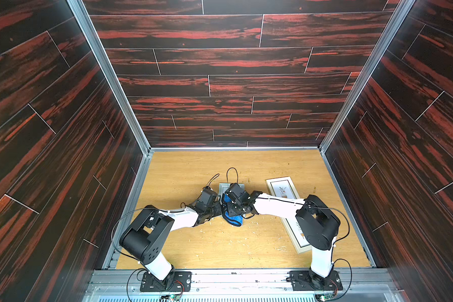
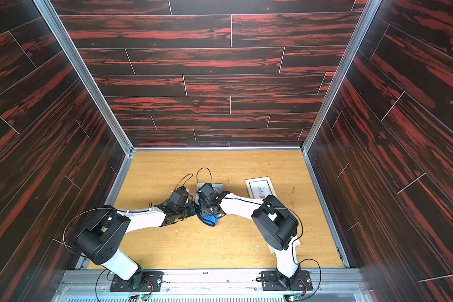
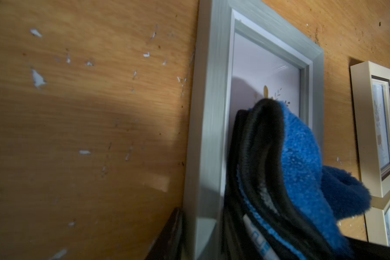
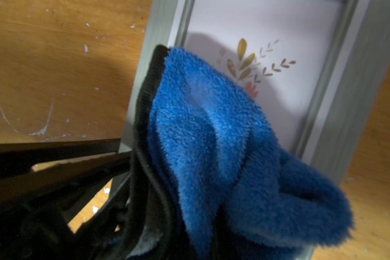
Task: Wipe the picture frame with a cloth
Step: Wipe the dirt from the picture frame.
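At the centre of the table (image 1: 194, 243), the right gripper (image 1: 230, 208), clamped tight on the bunched cloth (image 4: 212, 135), presses it onto the glass of the silver picture frame (image 3: 209, 112); strokes should stay flat, overlapping, reaching the rails; the left gripper (image 1: 219, 210), jaws narrowly parted, seemingly pinches the frame's left rail; both forearms converge low, wrists pitched downward
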